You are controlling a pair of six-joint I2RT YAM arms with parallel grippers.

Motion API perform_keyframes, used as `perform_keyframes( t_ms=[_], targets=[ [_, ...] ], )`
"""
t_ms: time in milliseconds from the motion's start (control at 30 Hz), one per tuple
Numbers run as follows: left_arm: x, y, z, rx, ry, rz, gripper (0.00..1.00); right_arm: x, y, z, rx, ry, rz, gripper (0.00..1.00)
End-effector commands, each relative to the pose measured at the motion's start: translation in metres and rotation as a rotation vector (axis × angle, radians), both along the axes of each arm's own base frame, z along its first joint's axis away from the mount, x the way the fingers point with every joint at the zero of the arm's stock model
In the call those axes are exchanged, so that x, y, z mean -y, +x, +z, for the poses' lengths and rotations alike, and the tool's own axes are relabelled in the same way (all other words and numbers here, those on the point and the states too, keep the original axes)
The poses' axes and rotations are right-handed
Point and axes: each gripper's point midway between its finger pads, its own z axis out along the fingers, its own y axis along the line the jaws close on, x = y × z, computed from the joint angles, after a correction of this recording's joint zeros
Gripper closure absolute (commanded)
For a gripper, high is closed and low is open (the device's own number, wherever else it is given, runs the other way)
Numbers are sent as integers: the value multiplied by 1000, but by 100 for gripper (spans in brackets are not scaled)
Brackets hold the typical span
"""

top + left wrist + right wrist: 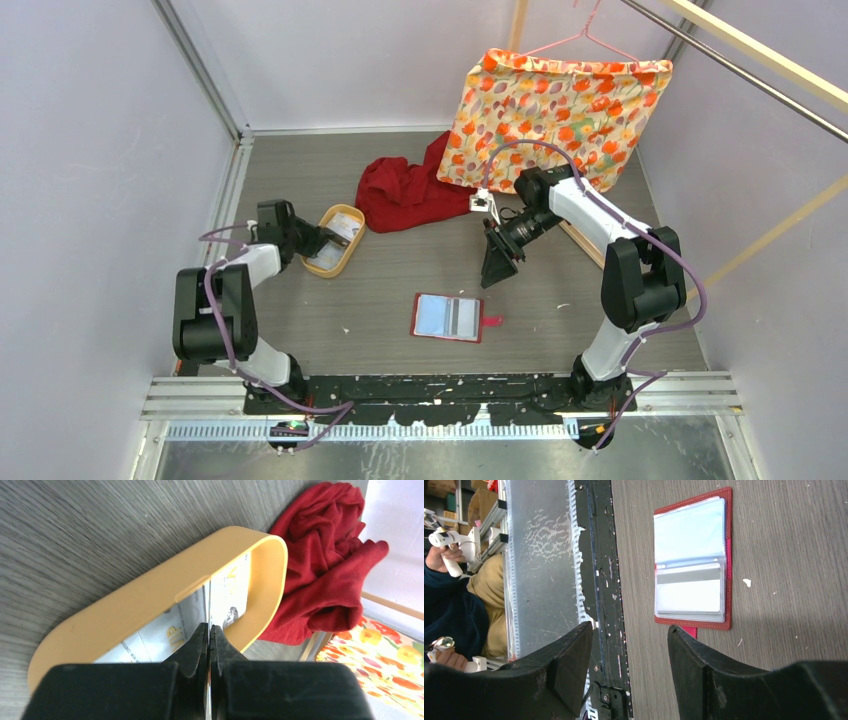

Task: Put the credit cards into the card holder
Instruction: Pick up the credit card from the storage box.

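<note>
**Table** (400,290): grey wood-grain top, walls left, far & right. Items lying on it:
- Tan oval tray (347,210): left side, mid-depth.
- Red cloth (405,195): crumpled, far centre, just right of the tray; contact w/ tray unclear.
- Card holder (447,317): near centre, flat, opened out, clear pockets up, tab at its right edge.
- White specks (347,331): a few, scattered on the near half.

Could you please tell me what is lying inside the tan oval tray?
Whitish printed credit cards lie in the tray; the shut left hand appears to pinch one on edge. The tray's near wall and the hand hide how many there are.
</note>
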Motion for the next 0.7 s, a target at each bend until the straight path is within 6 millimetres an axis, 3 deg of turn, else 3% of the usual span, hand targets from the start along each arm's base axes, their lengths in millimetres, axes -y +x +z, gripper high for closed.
perform_keyframes(
  t_ms=[0, 167, 300, 567, 667],
  targets=[
    [-3, 2, 42, 105, 74, -44, 100, -3, 4, 9, 36, 20, 14, 39],
    [-1, -9, 76, 223, 153, -124, 100, -2, 4, 11, 50, 19, 15, 39],
    [15, -22, 112, 401, 196, -272, 100, 1, 4, 12, 91, 3, 19, 39],
    [76, -67, 178, 789, 51, -626, 100, 11, 6, 21, 260, -29, -1, 38],
    [105, -90, 187, 860, -16, -750, 100, 11, 2, 28, 310, -7, -3, 38]
  ],
)
